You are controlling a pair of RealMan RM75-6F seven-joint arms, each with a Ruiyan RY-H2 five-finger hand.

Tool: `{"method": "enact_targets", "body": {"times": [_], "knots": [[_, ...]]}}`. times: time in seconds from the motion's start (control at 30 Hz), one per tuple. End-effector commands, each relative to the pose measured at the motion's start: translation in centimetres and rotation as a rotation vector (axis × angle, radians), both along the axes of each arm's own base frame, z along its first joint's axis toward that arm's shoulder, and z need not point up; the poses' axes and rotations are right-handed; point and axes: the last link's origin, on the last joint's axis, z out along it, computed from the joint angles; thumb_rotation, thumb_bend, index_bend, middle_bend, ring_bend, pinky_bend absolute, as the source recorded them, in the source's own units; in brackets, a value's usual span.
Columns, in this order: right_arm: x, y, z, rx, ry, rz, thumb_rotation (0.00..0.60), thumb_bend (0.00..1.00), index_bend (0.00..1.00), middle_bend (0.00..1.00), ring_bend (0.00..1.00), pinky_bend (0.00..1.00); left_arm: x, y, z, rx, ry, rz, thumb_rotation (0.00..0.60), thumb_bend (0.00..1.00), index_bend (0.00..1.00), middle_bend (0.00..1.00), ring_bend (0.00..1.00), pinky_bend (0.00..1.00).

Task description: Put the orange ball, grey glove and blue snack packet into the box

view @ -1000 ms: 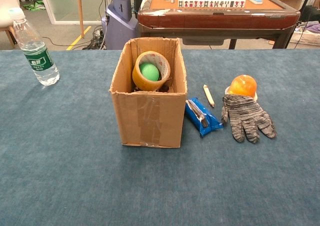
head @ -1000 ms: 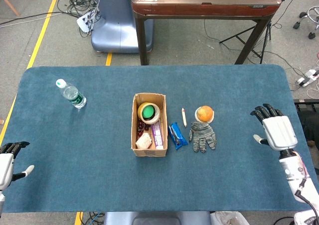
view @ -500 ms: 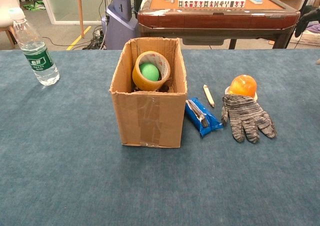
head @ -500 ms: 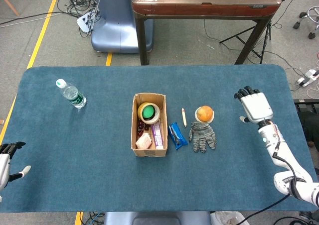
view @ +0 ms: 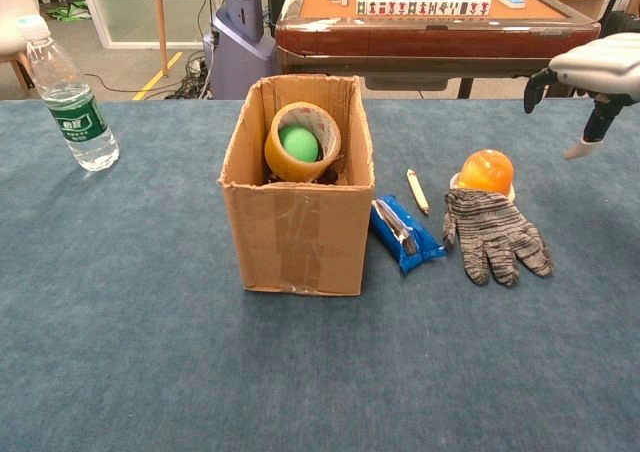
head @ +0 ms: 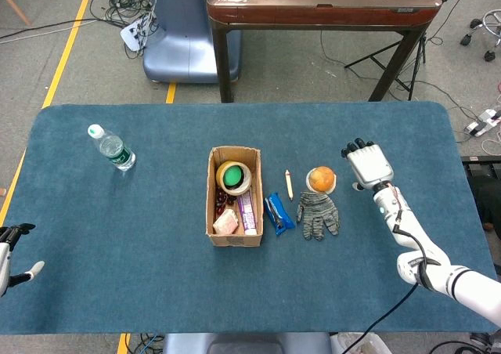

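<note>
Snack packet [head: 279, 213] between box [head: 211, 214] and glove [head: 318, 214]

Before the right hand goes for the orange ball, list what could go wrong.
1. The orange ball sits on a small white ring touching the grey glove; a clumsy grasp by the right hand may send it rolling.
2. The box already holds a tape roll and other items, so room looks tight.
3. The pencil beside the blue snack packet may get swept.

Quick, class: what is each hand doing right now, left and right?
Left hand: open, holding nothing, at the table's near left edge.
Right hand: open, empty, beside the orange ball.
</note>
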Motion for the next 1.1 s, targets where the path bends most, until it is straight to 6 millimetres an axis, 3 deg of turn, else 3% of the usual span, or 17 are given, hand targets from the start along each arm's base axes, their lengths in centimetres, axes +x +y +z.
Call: {"method": "enact_targets", "body": {"times": [0.03, 0.57, 1.1], "knots": [[0.3, -0.3, -1.0, 0.012, 0.016, 0.005, 0.600, 0.00, 0.33, 0.25, 0.15, 0.28, 0.0, 0.0, 0.1, 0.003, -0.001, 0.000, 0.600, 0.12, 0.28, 0.36, 0.27, 0.40], [1.5, -2.2, -5.4, 0.071, 0.056, -0.016, 0.600, 0.00, 0.33, 0.19, 0.15, 0.25, 0.1, -0.4, 1.3, 0.048, 0.003, -0.001, 0.600, 0.12, 0.28, 0.36, 0.27, 0.40], [1.8, -2.2, -7.8, 0.121, 0.074, -0.015, 0.600, 0.00, 0.33, 0.20, 0.15, 0.27, 0.2, -0.5, 1.4, 0.047, 0.006, -0.001, 0.600, 0.12, 0.28, 0.36, 0.27, 0.40]]}}
